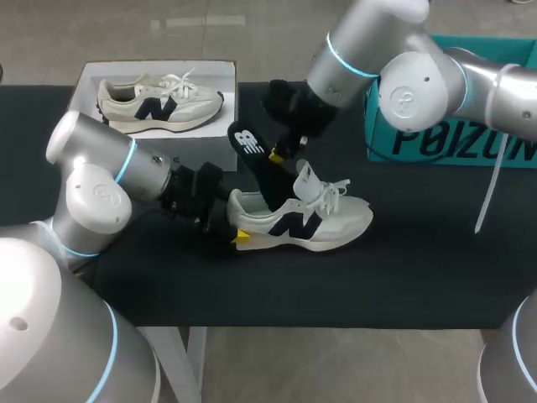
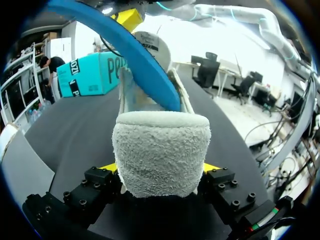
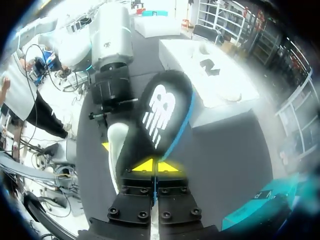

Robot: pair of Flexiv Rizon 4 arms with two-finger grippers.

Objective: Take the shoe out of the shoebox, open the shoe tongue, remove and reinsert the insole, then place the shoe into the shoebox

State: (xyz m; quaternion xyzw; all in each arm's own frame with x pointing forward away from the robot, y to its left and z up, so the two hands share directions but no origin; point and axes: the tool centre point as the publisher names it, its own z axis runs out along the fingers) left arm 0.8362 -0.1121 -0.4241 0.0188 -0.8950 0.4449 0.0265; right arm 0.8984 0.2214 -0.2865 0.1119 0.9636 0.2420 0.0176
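Note:
A white sneaker (image 1: pixel 312 221) lies on the black table, toe to the right. My left gripper (image 1: pixel 237 236) is shut on its heel; in the left wrist view the fuzzy heel (image 2: pixel 161 152) fills the gap, with a yellow tip showing on each side. A black insole (image 1: pixel 255 159) with a white logo sticks up out of the shoe's opening, leaning back and left. My right gripper (image 1: pixel 279 153) is shut on the insole's edge, and its yellow tips (image 3: pixel 156 166) meet on the insole (image 3: pixel 161 112). The left wrist view shows the insole's blue underside (image 2: pixel 131 50).
A second white sneaker (image 1: pixel 159 102) lies in a white box part (image 1: pixel 86 78) at the back left. The teal shoebox (image 1: pixel 440 144) stands at the back right, behind my right arm. A white strap (image 1: pixel 488 191) hangs from that arm.

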